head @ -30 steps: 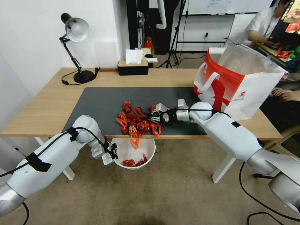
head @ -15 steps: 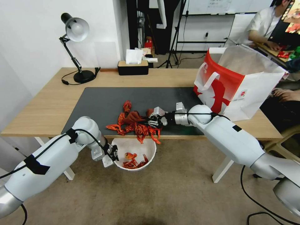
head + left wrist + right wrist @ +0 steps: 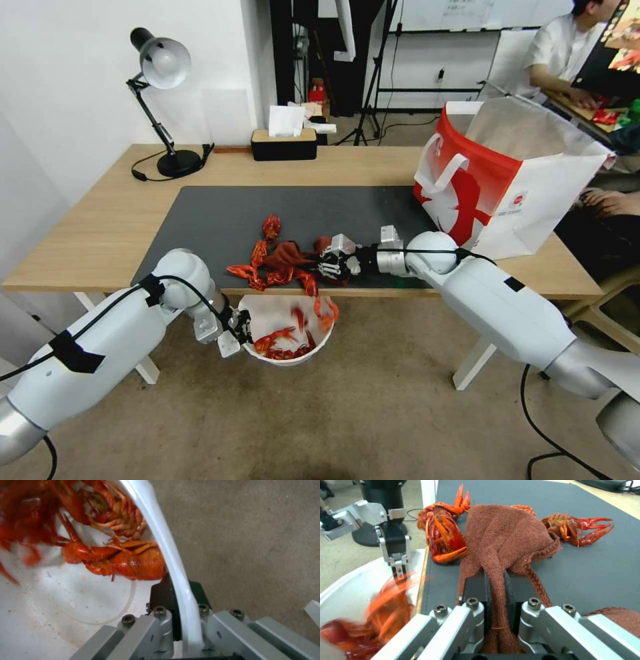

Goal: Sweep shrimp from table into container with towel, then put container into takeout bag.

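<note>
Rust-brown and soft, the small cloth towel is pinched between my right gripper pads, jaws nearly closed on its bunched tail, and it drapes over the pile at the near edge of the wide light-wood table with its dark grey mat. I judge the sweeping step to be underway and partly done: several small orange-red shelled shrimp lie on the mat by that edge, one farther back on the mat beyond the towel, while others blur in mid-fall into the round white plastic container just below the edge.

My left gripper clamps the container's rim, one finger inside the wall and one outside, holding it under the table edge; a heap of shrimp sits in the bottom against the wall.

Next, I think, the towel needs another pull toward the edge to catch the stragglers. The large red-and-white takeout bag stands on the table's right end, open and waiting.
</note>
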`<state>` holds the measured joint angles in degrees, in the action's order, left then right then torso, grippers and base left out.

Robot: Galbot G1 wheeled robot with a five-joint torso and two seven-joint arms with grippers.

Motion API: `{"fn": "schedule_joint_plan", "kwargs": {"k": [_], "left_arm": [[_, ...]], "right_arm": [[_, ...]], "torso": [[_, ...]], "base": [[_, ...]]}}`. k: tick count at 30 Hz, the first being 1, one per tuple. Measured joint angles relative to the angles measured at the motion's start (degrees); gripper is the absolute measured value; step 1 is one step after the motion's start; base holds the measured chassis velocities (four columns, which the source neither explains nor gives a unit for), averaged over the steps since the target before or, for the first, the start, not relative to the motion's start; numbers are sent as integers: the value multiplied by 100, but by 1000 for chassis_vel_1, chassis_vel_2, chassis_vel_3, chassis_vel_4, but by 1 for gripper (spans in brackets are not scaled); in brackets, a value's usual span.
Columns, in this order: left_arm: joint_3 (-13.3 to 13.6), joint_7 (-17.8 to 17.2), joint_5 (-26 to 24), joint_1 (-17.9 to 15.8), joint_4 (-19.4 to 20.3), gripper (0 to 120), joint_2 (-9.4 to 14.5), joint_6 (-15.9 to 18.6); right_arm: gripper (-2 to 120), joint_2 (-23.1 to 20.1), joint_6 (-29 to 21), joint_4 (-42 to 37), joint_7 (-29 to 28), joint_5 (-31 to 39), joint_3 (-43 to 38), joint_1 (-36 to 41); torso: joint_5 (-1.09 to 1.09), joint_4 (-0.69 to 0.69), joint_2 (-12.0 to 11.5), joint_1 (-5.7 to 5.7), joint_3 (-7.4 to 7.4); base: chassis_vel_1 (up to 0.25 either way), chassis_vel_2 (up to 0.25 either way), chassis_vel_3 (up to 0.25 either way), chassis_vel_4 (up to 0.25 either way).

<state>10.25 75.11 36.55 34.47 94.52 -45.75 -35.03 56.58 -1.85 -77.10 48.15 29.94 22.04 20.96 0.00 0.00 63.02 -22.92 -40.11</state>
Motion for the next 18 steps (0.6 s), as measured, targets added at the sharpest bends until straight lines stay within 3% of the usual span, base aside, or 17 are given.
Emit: {"fn": "schedule_joint_plan", "kwargs": {"k": [18], "left_arm": [[13, -9, -2, -66, -126, 0, -27, 6]], "right_arm": [[6, -370, 30, -436, 77, 9, -206, 422]], "torso": [[0, -1, 1, 0, 2]], "base": [[0, 0, 0, 0]]}}
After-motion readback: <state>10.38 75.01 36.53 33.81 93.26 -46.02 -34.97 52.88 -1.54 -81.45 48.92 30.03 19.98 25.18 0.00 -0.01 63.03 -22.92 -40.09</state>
